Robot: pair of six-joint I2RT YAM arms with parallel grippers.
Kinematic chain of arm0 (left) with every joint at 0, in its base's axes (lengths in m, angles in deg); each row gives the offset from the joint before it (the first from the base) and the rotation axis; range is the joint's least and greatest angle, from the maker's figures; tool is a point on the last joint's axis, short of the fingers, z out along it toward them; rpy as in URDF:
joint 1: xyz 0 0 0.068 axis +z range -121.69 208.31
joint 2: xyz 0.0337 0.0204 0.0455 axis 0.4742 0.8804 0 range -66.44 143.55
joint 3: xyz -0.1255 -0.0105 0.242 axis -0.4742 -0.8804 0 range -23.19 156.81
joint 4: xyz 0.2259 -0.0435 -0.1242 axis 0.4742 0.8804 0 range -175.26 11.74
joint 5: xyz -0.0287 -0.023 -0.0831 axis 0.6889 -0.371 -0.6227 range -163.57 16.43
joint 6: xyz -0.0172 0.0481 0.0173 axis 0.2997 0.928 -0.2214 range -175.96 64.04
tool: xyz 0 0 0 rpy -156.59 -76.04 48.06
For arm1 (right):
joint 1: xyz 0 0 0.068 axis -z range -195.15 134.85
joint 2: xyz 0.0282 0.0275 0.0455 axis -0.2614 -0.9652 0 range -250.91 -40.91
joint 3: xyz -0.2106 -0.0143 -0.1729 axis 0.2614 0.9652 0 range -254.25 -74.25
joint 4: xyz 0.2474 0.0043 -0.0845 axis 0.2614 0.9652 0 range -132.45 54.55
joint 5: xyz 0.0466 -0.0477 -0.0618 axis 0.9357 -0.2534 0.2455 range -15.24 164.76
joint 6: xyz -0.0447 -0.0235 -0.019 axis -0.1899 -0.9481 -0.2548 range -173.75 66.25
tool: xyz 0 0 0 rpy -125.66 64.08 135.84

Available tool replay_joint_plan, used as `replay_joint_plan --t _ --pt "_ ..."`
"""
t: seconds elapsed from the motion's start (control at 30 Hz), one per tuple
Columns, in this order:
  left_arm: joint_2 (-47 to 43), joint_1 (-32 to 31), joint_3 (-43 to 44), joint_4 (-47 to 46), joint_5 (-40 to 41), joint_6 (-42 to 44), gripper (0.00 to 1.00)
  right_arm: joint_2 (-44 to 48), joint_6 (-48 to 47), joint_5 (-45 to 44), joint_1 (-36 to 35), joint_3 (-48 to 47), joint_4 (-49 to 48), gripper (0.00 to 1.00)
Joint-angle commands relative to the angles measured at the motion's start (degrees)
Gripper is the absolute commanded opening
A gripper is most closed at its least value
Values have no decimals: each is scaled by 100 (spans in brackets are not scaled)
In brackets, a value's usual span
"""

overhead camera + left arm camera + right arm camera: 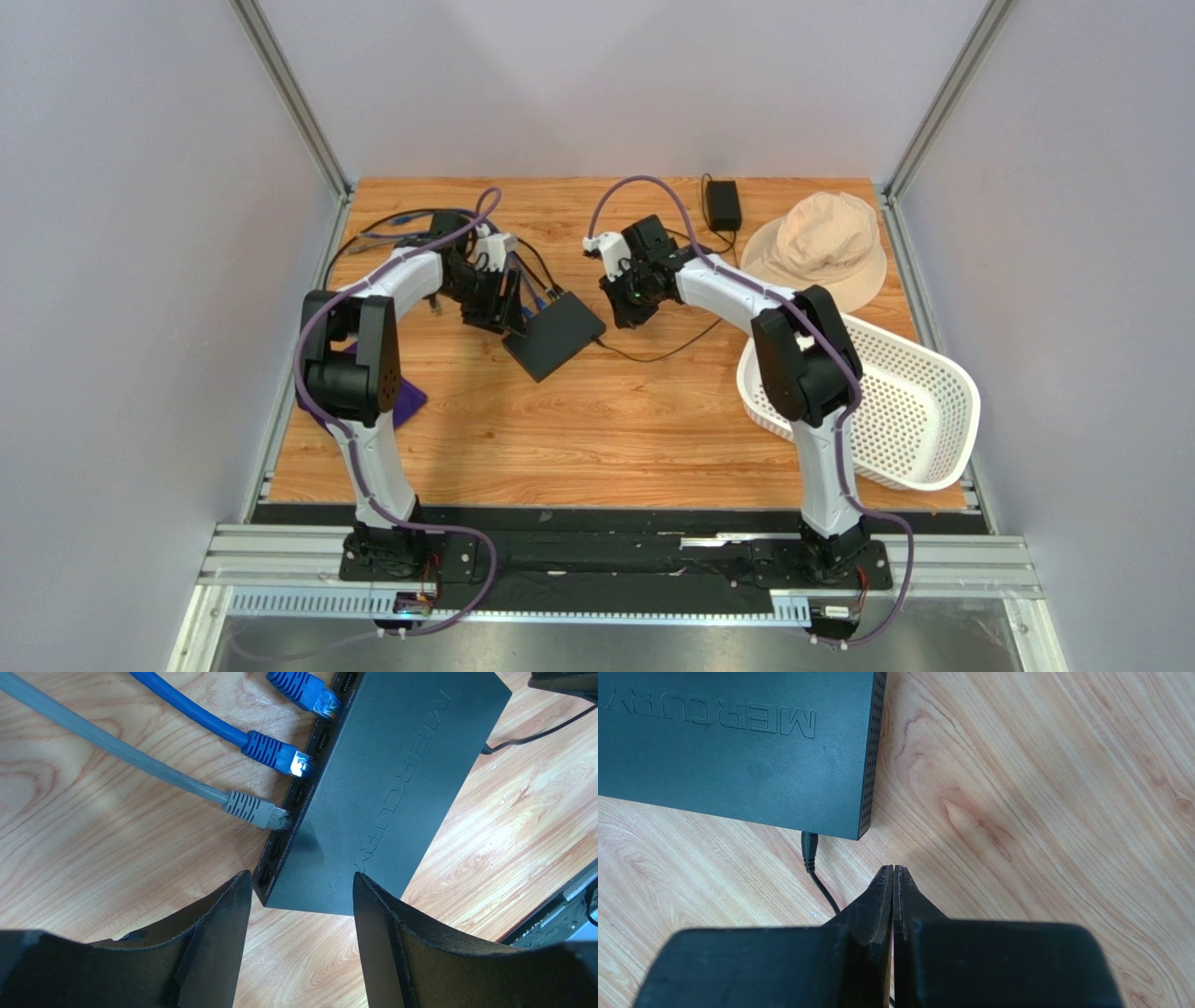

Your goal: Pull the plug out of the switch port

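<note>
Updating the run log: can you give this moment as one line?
left gripper open, above switch corner | right gripper shut, empty, beside switch | grey plug at port, ungripped | blue plugs likewise

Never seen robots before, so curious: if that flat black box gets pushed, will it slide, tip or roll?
It probably slides: the switch lies flat on the smooth wooden table. Tipping seems unlikely, it is low and wide. The plugged-in gray cable and blue cables may tug back.

Left arm [400,287] & right arm [723,294] are showing white shells w/ black joints. Purple cable [643,179] is running along each. Left gripper [302,876] & right gripper [893,870] are showing matte-black wedge fingers.
</note>
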Motion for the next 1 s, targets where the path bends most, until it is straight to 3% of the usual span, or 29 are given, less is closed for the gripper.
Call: replay_joint_plan --t 0.0,0.33,0.67,0.97 --pt "92 0 33 -69 -167 136 64 31 -111 54 -103 2 -176 0" --pt "190 -9 183 185 -412 233 61 172 64 71 -217 205 -202 3" --pt "260 -27 289 880 -545 673 57 -188 671 -113 -156 -173 -607 0" --pt "234 -264 342 1065 -852 505 56 -390 951 475 -121 -463 -695 0"
